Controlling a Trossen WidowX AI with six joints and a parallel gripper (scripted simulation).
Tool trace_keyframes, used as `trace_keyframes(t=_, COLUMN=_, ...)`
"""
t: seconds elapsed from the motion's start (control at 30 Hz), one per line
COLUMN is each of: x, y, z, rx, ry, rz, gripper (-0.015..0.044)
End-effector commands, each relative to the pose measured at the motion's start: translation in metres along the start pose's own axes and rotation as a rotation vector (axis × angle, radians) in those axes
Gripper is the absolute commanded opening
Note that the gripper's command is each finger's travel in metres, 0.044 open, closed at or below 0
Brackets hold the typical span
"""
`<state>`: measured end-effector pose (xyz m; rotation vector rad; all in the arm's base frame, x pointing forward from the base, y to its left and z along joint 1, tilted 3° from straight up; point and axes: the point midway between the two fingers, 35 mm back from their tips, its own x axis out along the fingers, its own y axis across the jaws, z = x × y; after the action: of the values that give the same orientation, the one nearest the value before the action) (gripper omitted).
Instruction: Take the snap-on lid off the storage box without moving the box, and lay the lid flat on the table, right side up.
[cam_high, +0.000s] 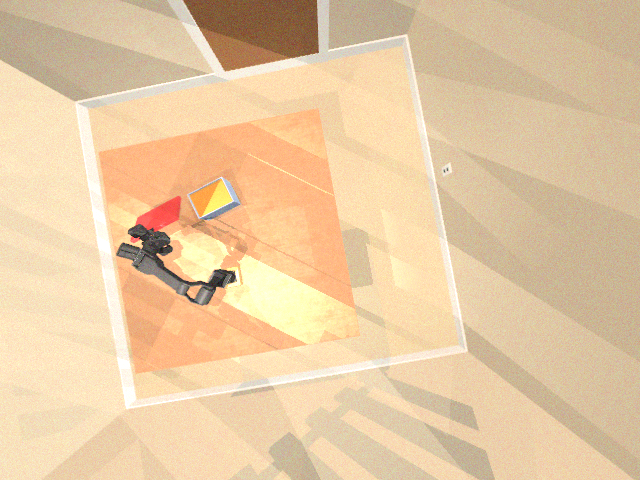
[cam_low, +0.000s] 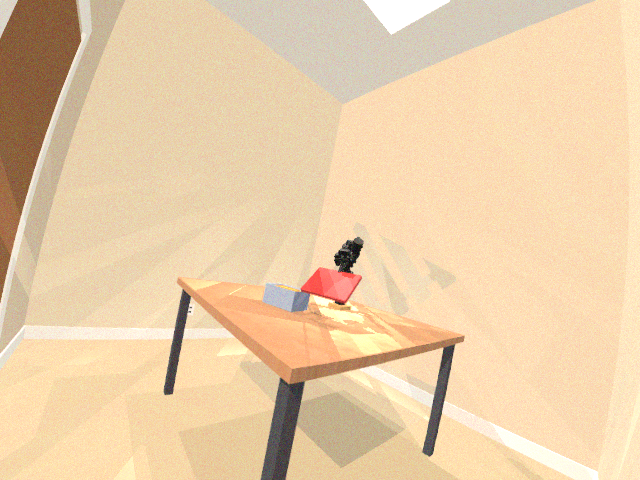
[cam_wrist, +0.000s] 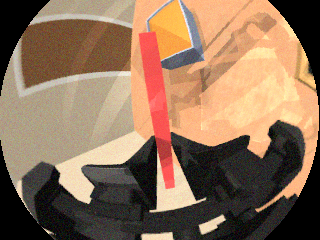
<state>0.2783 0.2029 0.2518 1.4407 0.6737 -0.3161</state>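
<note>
Presently: tool (cam_high: 140, 230), pinching red lid's (cam_high: 161, 213) edge, fingertips hidden beneath arm. Lid tilted, raised off surface (cam_high: 289, 217), at 8 o'clock of open storage box (cam_high: 213, 197). Box interior orange-yellow; contents indistinct.

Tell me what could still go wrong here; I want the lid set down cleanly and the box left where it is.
1. The gripper pinches the flat red lid by one edge only, and it hangs tilted in the air; it might slip or swing.
2. The lid's far corner is close to the open grey-blue storage box with the orange inside; a careless sweep could nudge it.
3. Released at this tilt, the lid may land on edge or flip.
</note>
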Motion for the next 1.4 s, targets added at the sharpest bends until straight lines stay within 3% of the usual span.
trace_keyframes(t=0.0, x=-0.002, y=0.003, z=-0.008, rx=0.01, ry=-0.001, rz=0.009, gripper=0.0)
trace_keyframes(t=0.8, x=-0.006, y=0.0, z=-0.055, rx=0.014, ry=0.002, rz=0.008, gripper=0.0)
trace_keyframes(t=1.37, x=0.004, y=-0.013, z=-0.049, rx=0.013, ry=0.002, rz=0.008, gripper=0.0)
